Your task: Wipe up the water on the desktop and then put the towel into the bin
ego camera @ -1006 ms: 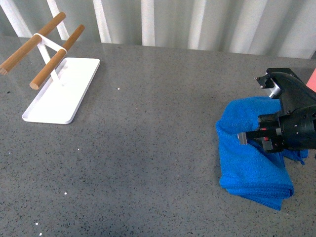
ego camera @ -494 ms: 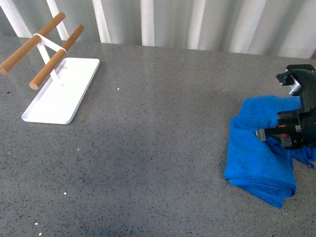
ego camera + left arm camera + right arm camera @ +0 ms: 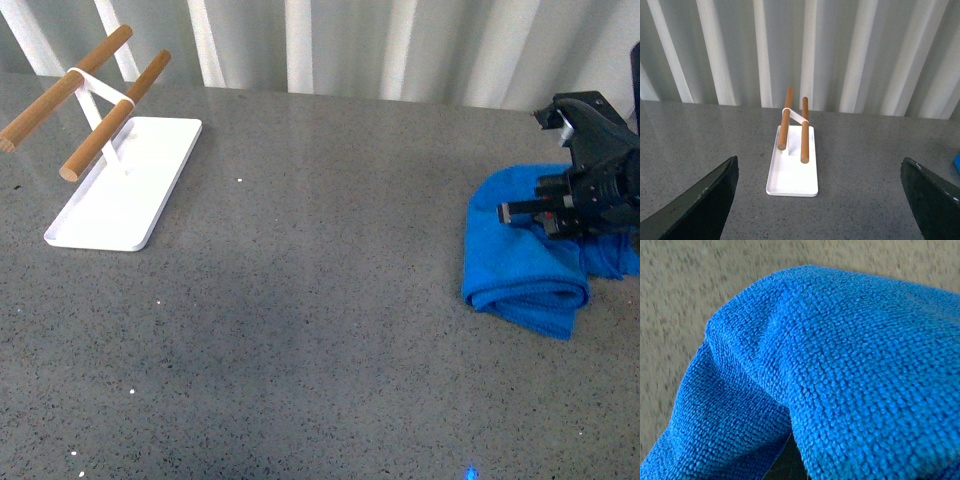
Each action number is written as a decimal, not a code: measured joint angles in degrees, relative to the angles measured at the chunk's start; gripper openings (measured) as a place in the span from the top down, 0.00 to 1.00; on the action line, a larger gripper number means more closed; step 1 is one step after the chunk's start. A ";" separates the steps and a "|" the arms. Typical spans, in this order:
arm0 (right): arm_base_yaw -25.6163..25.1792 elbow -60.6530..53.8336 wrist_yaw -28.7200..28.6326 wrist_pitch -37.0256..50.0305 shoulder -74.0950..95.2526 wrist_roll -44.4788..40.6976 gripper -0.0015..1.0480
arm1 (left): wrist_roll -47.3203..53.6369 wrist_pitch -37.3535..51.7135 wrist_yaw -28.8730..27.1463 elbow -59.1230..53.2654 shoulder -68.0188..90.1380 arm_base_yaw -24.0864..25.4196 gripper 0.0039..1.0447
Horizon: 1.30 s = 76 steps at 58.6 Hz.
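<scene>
The bright blue towel [image 3: 515,262] lies bunched on the dark grey speckled desktop [image 3: 330,300] at the right. My right gripper [image 3: 556,213] is shut on the towel's upper fold, low over the surface. In the right wrist view the towel [image 3: 840,365] fills almost the whole picture and hides the jaws, with a strip of desktop [image 3: 690,280] beyond it. My left gripper [image 3: 820,205] is open and empty above the desktop [image 3: 865,200], its two dark fingers [image 3: 705,200] wide apart; it does not show in the front view. The bin is out of view.
A flat white tray [image 3: 125,185] with two wooden rods [image 3: 110,115] stands at the far left, and it also shows in the left wrist view [image 3: 792,172]. A white corrugated wall [image 3: 400,45] runs along the desktop's far edge.
My right gripper has dragged the towel first to the right, then away from me towards the far edge. The towel is more bunched. The tray has not moved.
</scene>
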 joint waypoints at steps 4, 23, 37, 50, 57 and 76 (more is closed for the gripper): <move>0.72 3.63 0.52 -1.18 1.95 -0.09 0.95 | 0.00 0.00 -0.02 0.00 0.00 0.00 0.06; 5.81 22.38 -1.16 -8.48 12.07 -1.25 0.95 | 0.02 0.00 -0.02 0.00 0.00 0.00 0.06; 10.60 26.84 -5.64 -10.99 14.27 -1.79 0.95 | 0.00 0.00 -0.02 0.00 0.00 0.00 0.06; 14.67 19.56 -13.75 -7.26 10.95 -1.11 0.95 | 0.00 0.00 -0.02 0.00 0.00 0.00 0.06; 15.74 13.29 -16.09 -5.31 7.63 -1.16 0.95 | 0.00 0.00 -0.02 0.00 0.00 0.00 0.06; 13.64 -13.44 -19.50 -0.85 -8.13 -5.55 0.95 | 0.00 0.00 -0.02 0.00 0.00 0.00 0.06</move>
